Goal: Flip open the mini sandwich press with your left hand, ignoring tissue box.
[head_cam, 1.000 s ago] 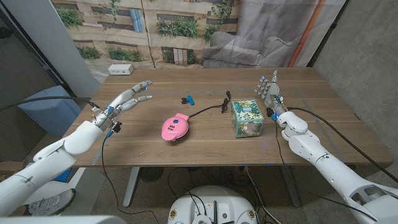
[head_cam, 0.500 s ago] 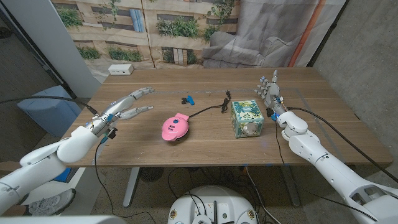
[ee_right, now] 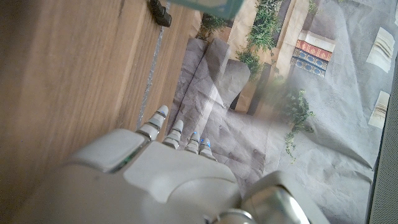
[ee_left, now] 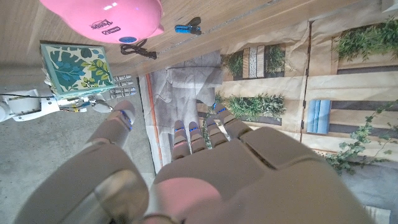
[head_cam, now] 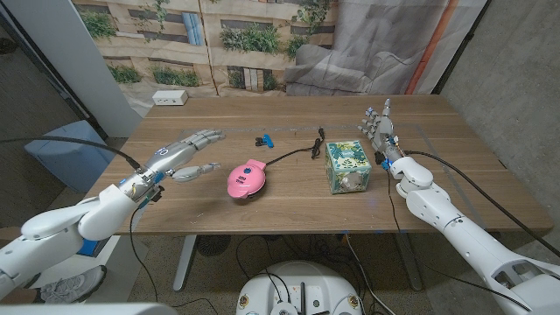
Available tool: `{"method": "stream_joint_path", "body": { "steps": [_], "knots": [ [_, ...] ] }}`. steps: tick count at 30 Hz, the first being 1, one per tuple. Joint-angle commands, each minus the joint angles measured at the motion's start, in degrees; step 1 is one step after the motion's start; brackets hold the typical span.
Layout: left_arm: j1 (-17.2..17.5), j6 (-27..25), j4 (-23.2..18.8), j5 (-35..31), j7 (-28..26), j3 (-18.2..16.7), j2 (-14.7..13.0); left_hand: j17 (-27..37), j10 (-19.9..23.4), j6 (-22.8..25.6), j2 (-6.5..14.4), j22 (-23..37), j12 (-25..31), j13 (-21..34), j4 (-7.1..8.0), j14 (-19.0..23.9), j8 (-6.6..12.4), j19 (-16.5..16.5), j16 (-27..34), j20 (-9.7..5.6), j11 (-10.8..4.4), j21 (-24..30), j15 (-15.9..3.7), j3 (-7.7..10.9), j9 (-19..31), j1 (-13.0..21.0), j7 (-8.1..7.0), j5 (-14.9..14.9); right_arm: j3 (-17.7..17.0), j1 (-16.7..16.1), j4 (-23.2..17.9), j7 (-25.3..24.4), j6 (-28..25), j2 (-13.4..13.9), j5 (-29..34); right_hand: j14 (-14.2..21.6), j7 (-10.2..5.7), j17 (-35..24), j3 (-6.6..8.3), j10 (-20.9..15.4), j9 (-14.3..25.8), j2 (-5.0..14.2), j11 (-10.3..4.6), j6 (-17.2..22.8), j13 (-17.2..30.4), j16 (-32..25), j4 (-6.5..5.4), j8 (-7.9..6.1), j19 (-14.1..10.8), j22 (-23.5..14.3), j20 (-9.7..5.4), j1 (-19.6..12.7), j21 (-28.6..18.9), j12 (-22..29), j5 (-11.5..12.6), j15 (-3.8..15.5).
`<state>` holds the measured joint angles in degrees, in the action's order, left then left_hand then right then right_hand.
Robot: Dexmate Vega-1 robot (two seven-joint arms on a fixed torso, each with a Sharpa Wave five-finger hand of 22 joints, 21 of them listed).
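Note:
The pink mini sandwich press point(head_cam: 246, 178) lies closed in the middle of the table point(head_cam: 289, 199), its black cord point(head_cam: 296, 154) trailing back toward the far side. It also appears in the left wrist view as the pink press point(ee_left: 106, 21). My left hand point(head_cam: 184, 155) hovers to the left of the press with fingers spread and empty, a short gap from it. The palm of that left hand point(ee_left: 205, 168) fills the lower left wrist view. My right hand point(head_cam: 380, 129) stands upright and open at the right, beyond the tissue box point(head_cam: 346, 165). The right hand point(ee_right: 161, 168) holds nothing.
The teal floral tissue box point(ee_left: 73, 67) sits right of the press. A small blue and black clip point(head_cam: 263, 140) lies behind the press; the clip point(ee_left: 188, 27) is in the left wrist view too. A white power strip point(head_cam: 169, 98) rests at the far left corner.
My left hand has swung nearer and to the right, toward the pink press, and lowered over the table. The right hand and the objects stayed put.

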<state>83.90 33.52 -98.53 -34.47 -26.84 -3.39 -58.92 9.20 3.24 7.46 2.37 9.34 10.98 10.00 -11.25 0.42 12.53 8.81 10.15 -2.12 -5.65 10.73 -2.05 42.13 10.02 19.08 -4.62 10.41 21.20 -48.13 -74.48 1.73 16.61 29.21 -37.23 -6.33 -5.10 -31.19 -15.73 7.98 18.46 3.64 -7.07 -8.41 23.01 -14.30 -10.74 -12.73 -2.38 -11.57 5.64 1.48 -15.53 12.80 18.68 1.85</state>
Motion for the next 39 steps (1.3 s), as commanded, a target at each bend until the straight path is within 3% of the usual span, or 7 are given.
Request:
{"method": "stream_joint_path", "body": {
  "steps": [1,12,24,33,39],
  "knots": [
    [4.1,-2.1,-1.1,-12.9,-10.1,-1.4,-1.0,0.3,0.1,-0.1,-0.2,0.0,-0.3,0.2,-0.05,0.2,-0.03,0.7,-0.1,-3.5,-0.85,0.0,-3.43,-0.15,0.1,1.0,-0.28,0.4,0.0,0.0,0.0,0.0,0.0,0.0,0.0,-0.4,0.09,-0.3,-0.41,0.2,0.2,5.18,-0.03,-0.4,0.1,-0.2,-0.1,-0.31,-0.2,-0.1,0.35,-0.2,-0.1,0.2,0.2,1.34],
    [9.2,-13.3,-5.1,-20.4,-16.1,-1.5,-1.0,0.3,0.1,-0.5,-1.4,0.0,-0.3,0.2,-0.07,0.5,-0.13,0.8,0.0,-3.71,-1.14,-0.2,-3.56,-0.42,0.1,2.1,-0.73,0.4,0.0,0.0,0.0,0.0,0.0,0.0,0.0,-0.4,0.14,-0.3,-0.4,0.2,0.2,5.18,0.01,-0.5,0.1,-0.2,-0.1,-0.28,-0.2,-0.1,0.35,-0.2,-0.1,0.2,0.2,1.33],
    [13.2,-25.0,-9.2,-22.9,-18.6,0.9,-0.6,0.3,0.1,-0.1,-2.8,0.0,-0.3,0.2,-0.06,1.0,0.13,1.2,0.0,-3.27,-1.49,-0.2,-3.1,-0.42,0.2,3.9,-0.56,0.7,0.0,0.1,0.1,0.0,0.0,0.0,0.0,-0.4,0.07,-0.3,-0.4,0.2,0.2,5.19,-0.07,-0.5,0.1,-0.2,-0.11,-0.28,-0.2,-0.1,0.31,-0.2,-0.1,0.2,0.2,1.4],
    [14.0,-34.4,-11.6,-25.0,-19.3,4.7,0.1,0.3,0.5,0.5,-3.5,0.0,-0.2,0.2,-0.05,1.5,0.38,1.7,0.1,-3.19,-1.73,-0.1,-3.24,-0.36,0.2,5.2,-0.64,0.9,0.0,0.0,0.0,0.0,0.0,0.0,0.0,-0.4,0.11,-0.3,-0.4,0.2,0.2,5.18,-0.04,-0.4,0.1,-0.2,-0.1,-0.3,-0.2,-0.1,0.35,-0.2,-0.1,0.2,0.2,1.39],
    [13.1,-40.6,-12.4,-27.6,-20.5,9.2,0.4,0.3,0.6,0.5,-3.9,0.0,-0.2,0.2,-0.04,1.6,0.4,1.6,0.1,-3.02,-1.53,-0.2,-3.12,-0.29,0.2,6.0,-0.42,1.0,0.0,0.0,0.0,0.0,0.0,0.0,0.0,-0.4,0.14,-0.3,-0.4,0.2,0.2,5.17,-0.04,-0.5,0.1,-0.2,-0.1,-0.29,-0.2,-0.1,0.34,-0.2,-0.1,0.2,0.2,1.28]
  ]
}}
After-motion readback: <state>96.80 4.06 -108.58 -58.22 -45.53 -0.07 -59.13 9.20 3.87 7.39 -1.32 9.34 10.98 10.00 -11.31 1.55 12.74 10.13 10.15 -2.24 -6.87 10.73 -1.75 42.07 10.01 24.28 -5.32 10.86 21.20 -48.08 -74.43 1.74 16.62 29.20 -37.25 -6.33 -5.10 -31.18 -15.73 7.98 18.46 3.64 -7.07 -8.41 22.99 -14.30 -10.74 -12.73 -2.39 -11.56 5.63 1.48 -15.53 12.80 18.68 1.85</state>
